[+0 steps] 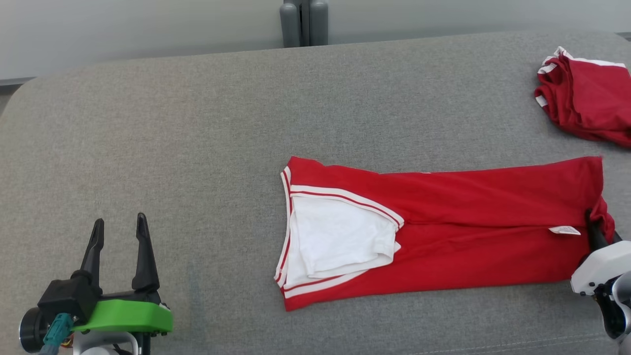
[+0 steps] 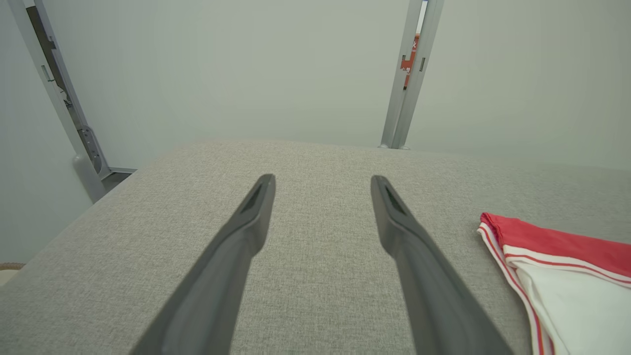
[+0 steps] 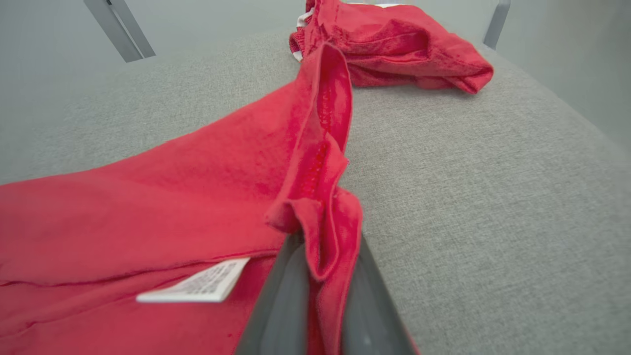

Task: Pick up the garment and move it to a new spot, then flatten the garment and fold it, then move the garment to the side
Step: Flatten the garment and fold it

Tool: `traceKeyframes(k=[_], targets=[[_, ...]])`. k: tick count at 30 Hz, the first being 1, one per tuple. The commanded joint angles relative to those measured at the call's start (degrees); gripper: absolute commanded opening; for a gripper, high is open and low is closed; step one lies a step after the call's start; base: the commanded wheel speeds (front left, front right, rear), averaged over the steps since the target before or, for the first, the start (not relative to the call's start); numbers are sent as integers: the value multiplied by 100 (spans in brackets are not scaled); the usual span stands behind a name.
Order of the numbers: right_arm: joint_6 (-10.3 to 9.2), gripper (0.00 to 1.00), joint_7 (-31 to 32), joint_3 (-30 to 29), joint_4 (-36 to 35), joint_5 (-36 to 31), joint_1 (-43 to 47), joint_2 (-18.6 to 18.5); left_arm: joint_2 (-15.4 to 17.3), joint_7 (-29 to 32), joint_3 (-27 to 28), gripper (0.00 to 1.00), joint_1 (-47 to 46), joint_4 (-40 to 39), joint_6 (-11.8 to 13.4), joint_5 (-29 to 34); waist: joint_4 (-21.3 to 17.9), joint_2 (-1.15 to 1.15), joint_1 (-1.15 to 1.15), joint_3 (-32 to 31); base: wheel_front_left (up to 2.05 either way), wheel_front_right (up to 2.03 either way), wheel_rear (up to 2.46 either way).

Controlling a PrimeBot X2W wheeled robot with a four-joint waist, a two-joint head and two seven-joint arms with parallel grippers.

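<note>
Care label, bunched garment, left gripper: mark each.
care label (image 3: 197, 285), right wrist view, tag's middle
bunched garment (image 1: 586, 103), head view, red middle
left gripper (image 1: 121, 218), head view, between its fingertips

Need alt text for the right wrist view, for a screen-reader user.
The right pincer is shut on a bunched edge of a red garment that lies on a grey fabric surface, with a white label showing beside the grip. A second red garment lies crumpled further back.
</note>
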Motion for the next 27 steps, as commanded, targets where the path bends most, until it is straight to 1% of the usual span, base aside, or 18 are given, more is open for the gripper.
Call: traceKeyframes(k=[1, 5, 9, 17, 22, 27], targets=[[-12, 0, -13, -5, 23, -46, 43, -61, -5, -16, 32, 100, 114, -19, -12, 25, -46, 0, 0, -63, 0, 0, 0], [-11, 0, -14, 56, -127, -89, -5, -63, -12, -16, 61, 100, 157, -41, -25, 32, -79, 0, 0, -95, 0, 0, 0], [-10, 0, -14, 208, -434, -103, -29, 103, -14, -16, 50, 100, 189, -32, -29, -21, -103, 0, 0, -116, 0, 0, 0], [-8, 0, 269, 744, -1398, 133, -61, 430, -15, -16, 17, 100, 193, 23, -3, -85, -88, 0, 0, -144, 0, 0, 0], [-7, 0, 537, 1228, -1991, 109, -80, 748, -15, -16, -40, 100, 183, 39, 18, -125, -25, 0, 0, -130, 0, 0, 0], [-7, 0, 731, 1671, -2288, 86, -149, 1115, -14, -16, -127, 100, 99, 28, 44, -151, 85, 0, 0, -63, 0, 0, 0]])
